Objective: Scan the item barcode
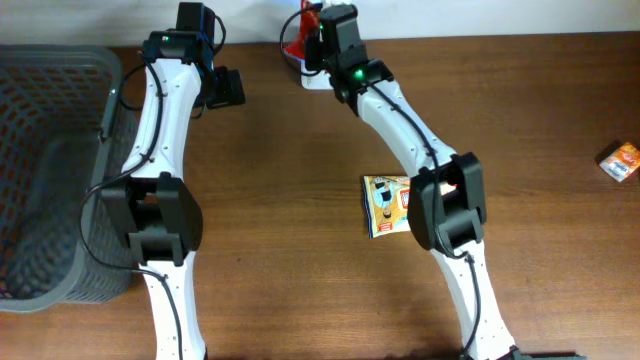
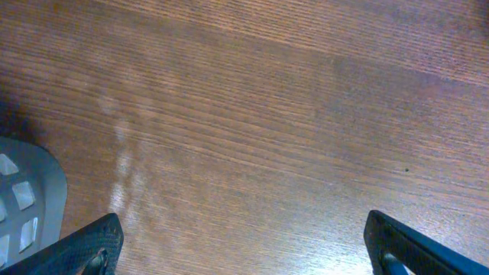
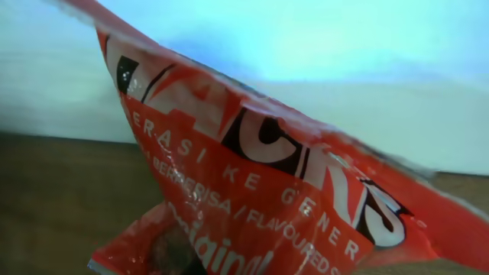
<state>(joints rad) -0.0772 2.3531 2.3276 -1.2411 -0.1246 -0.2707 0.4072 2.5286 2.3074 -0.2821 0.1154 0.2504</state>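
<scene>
Right gripper (image 1: 310, 48) clenched on the red packet (image 3: 260, 176), left gripper (image 2: 244, 252) released: the slick film could slip or crumple, spoiling the scan.

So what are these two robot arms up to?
The right gripper is shut on a red packet at the far edge of the table, apparently so that its barcode can be scanned. The left gripper hangs open over bare wood beside a grey basket, holding nothing. A yellow packet lies flat mid-table, partly under the right arm. A small orange box sits far off to the right.
</scene>
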